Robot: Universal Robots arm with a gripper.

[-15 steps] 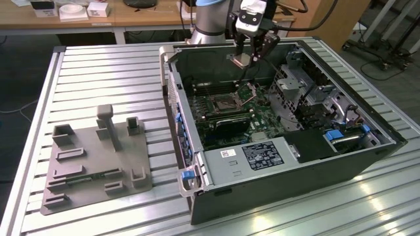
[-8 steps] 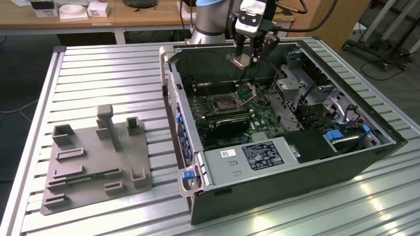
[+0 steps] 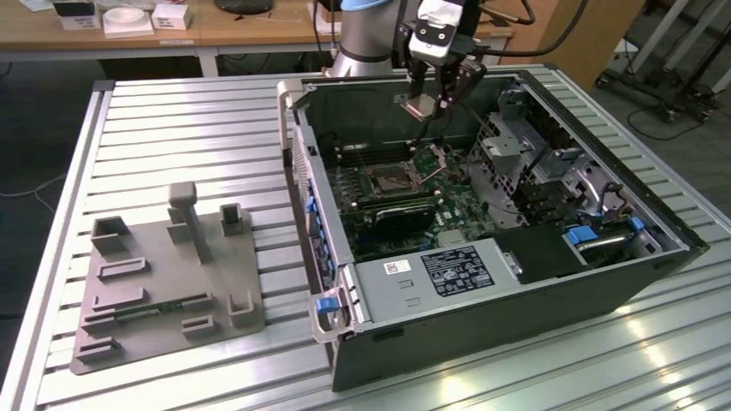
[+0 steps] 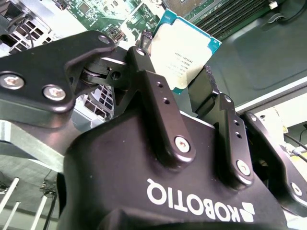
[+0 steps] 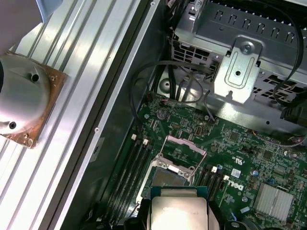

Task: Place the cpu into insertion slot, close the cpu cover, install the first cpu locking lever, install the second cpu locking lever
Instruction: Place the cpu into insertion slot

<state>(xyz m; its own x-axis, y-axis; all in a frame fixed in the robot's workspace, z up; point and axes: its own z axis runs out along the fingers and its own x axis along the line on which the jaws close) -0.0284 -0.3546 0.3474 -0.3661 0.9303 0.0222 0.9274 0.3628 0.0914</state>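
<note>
Right now the gripper (image 3: 437, 96) is hanging over the far part of the open computer case (image 3: 480, 300), and its fingers (image 4: 156, 96) are closing narrowly on the cpu (image 3: 417, 104), pinching it by two opposite edges. In the second wrist view the cpu (image 4: 189, 45) is showing its pale printed face between the black fingers of the gripper (image 4: 173, 64), tilted against the green circuit board (image 4: 96, 12) behind it.

The chip is hovering well above the board and touching nothing but the fingers. In the first wrist view the cpu (image 5: 178, 211) is sitting just short of the insertion slot (image 5: 169, 178), whose dark centre is lying uncovered. The cpu cover (image 5: 185, 152) is standing raised on the slot's far side, and the long memory slots (image 5: 130, 167) are running beside it.

In the exterior view the insertion slot (image 3: 386, 181) is lying below the gripper, with the cpu cover (image 3: 432, 161) tilting up at the exterior view's right of it. The case is resting on a slatted metal table (image 3: 183, 137), and a grey fixture (image 3: 166, 282) is lying on the table at the exterior view's left, well apart from the case.
</note>
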